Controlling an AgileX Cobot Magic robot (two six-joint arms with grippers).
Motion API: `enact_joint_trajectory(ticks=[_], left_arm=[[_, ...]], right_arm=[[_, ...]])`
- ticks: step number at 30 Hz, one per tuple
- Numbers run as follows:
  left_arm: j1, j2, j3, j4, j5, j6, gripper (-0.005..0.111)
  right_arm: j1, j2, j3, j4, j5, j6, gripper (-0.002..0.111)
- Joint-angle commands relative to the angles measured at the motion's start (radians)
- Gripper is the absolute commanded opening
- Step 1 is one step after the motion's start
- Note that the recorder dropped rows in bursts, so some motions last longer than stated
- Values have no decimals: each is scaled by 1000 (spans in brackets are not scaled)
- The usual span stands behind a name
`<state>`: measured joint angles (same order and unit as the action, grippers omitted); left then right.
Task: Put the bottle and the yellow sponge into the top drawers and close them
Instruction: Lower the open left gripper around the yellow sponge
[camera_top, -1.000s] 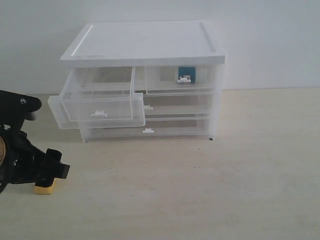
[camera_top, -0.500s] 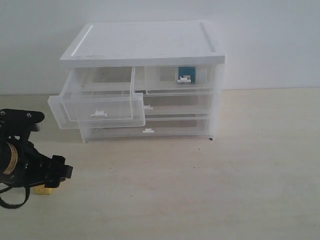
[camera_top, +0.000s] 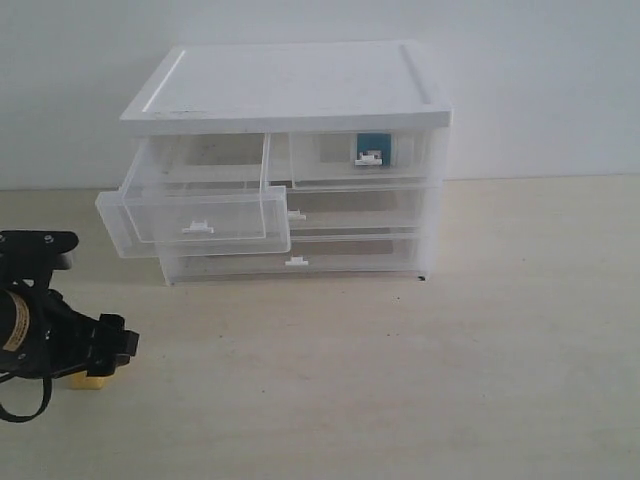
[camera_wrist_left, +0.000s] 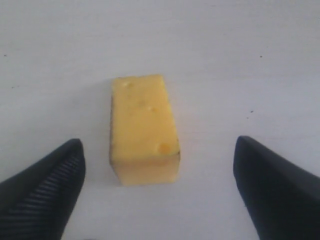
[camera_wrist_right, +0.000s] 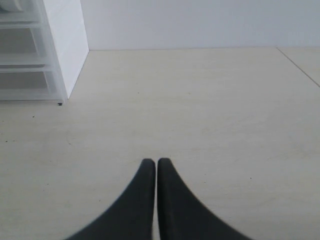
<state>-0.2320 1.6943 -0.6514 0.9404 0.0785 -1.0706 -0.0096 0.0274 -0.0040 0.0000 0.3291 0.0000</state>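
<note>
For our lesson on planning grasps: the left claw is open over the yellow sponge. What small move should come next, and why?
Probably close the left claw on the yellow sponge: it lies between the open fingers, touching neither, and the top left drawer stands open.

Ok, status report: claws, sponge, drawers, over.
Left claw open, flanking yellow sponge on table, no grip. Right claw shut, empty. Bottle inside closed top right drawer; top left drawer open. Nothing visible blocking.
</note>
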Motion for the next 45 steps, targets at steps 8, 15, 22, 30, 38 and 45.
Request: enact_joint_trajectory(ticks=[8,15,22,30,38,45], left_arm=[[7,25,-31,21,-22,-11,71],[7,25,-35,23,27,-11,71],[7,25,-35,23,20,-11,71],[7,25,-35,25,23,-7,61],[7,25,-35,25,35,-7,26],[7,18,-35,55,53,-4,4]], right_arm=[[1,-6,4,0,-7,0,0],[1,-6,4,0,-7,0,0],[1,-6,4,0,-7,0,0],[1,-6,4,0,-7,0,0],[1,-6,4,0,-7,0,0],[1,-6,4,0,-7,0,0]])
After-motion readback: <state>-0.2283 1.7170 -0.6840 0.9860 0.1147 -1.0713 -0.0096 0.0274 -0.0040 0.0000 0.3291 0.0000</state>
